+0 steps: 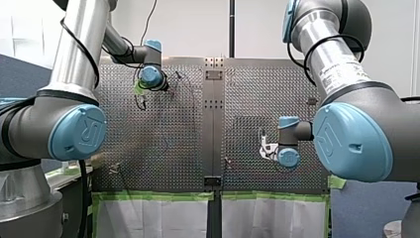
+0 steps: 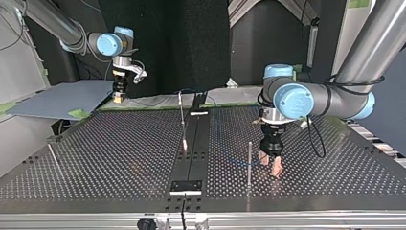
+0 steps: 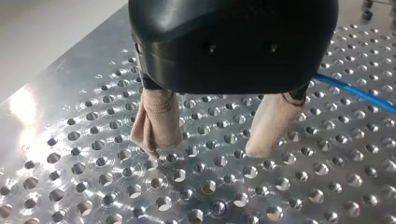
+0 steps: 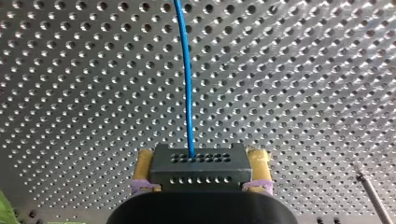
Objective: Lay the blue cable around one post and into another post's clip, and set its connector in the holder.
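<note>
In the right wrist view my right gripper (image 4: pixel 201 183) is shut on a dark connector block (image 4: pixel 198 163) with rows of small holes, its yellow pads (image 4: pixel 142 170) against the block's two sides. The blue cable (image 4: pixel 187 79) runs from the block straight ahead over the perforated table. In the top view this gripper (image 2: pixel 118 97) hangs over the table's far edge at the left. My left gripper (image 3: pixel 208 151) stands open just above the table, with nothing between its beige pads (image 3: pixel 156 123). The blue cable (image 3: pixel 357 92) lies beside it. A thin upright post (image 2: pixel 249 163) stands close to my left gripper (image 2: pixel 269 166).
A second post (image 2: pixel 182 122) leans near the table's middle strip, and a third post (image 2: pixel 53 154) stands at the top view's left. A dark plate with a white edge (image 2: pixel 186 187) sits on the middle strip near the front edge. A grey sheet (image 2: pixel 57 98) lies beyond the far left corner.
</note>
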### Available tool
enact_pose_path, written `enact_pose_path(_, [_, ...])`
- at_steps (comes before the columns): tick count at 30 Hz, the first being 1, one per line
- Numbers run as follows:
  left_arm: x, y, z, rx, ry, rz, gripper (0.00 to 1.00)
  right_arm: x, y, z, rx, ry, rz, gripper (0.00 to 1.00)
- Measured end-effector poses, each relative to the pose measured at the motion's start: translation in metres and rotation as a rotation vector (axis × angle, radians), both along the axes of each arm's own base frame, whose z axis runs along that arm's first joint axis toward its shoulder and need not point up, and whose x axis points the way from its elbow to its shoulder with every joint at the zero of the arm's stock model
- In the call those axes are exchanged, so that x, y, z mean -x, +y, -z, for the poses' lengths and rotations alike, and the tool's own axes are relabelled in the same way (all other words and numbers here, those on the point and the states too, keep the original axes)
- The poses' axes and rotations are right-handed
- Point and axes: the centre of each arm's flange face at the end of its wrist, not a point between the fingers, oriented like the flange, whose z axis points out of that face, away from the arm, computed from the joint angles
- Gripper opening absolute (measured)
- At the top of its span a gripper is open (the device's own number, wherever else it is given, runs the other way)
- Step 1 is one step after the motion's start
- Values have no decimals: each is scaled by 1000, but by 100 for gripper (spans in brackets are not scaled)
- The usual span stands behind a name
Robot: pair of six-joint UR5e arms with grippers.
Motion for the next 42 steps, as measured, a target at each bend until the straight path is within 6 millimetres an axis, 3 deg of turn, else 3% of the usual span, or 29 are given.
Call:
enact_pose_path(12, [6,-11,3,103,44,94,100,0,0,-1,-2,2,-1,20])
enact_pose_path(27, [7,-2,6,230,81,56,100,0,1,-1,-4,9,-1,20])
enact_pose_path(42, [12,-8,10,353,139,103,100,-1,1,-1,-4,11,-3,20])
